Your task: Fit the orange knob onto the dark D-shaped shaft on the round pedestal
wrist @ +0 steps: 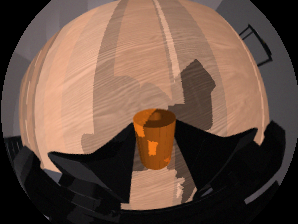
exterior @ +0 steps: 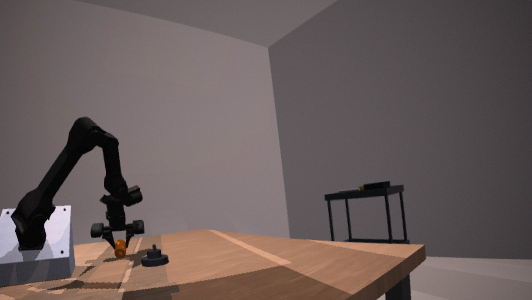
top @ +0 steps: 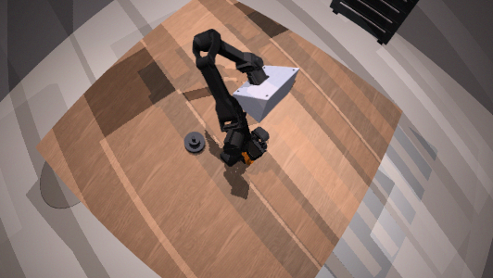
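Observation:
The orange knob (top: 248,158) (exterior: 120,249) (wrist: 155,145) is held between the fingertips of my gripper (exterior: 120,246) (wrist: 153,124), which is shut on it. In the wrist view a round recess shows in the knob's upper end; its flat side cannot be made out. The knob is low over the table, and whether it touches the wood is unclear. The round dark pedestal (top: 188,146) (exterior: 155,261) stands apart from the knob, to its left in the top view and to its right in the exterior view. Its short shaft (top: 194,138) (exterior: 154,247) points up and is bare.
The arm's pale wedge-shaped base (top: 275,85) (exterior: 62,240) stands on the wooden table (top: 153,199) (exterior: 210,260). A dark rack (top: 375,16) (exterior: 365,192) stands away from the table. Broad shadows cross the wood.

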Tool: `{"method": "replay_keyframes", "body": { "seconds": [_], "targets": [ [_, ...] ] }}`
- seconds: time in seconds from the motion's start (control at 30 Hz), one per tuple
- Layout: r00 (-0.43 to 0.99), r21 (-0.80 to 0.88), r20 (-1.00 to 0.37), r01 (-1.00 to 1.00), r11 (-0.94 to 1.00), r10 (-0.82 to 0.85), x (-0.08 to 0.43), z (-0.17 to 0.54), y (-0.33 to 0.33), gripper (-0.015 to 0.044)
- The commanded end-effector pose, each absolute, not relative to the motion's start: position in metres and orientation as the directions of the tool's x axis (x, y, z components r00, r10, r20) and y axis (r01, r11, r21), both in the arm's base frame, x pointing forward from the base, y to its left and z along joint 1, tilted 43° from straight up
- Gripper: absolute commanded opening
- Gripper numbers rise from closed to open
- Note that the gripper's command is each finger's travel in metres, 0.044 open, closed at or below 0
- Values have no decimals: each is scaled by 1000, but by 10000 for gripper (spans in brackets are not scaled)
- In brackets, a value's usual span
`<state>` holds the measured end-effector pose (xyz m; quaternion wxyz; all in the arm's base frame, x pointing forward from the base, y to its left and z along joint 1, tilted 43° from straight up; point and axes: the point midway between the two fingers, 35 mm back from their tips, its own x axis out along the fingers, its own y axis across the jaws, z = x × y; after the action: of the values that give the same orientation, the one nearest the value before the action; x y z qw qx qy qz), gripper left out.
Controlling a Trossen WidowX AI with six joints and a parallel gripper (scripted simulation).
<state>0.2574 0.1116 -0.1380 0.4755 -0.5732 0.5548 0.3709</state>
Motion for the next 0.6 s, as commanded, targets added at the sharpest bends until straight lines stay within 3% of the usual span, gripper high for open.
{"method": "replay_keyframes", "body": {
  "seconds": [0.0,0.57],
  "targets": [
    [113,-130,-969,-989,65,-220,256,-135,108,180],
    [131,-127,-989,-990,64,70,253,-121,95,180]
  ]
}}
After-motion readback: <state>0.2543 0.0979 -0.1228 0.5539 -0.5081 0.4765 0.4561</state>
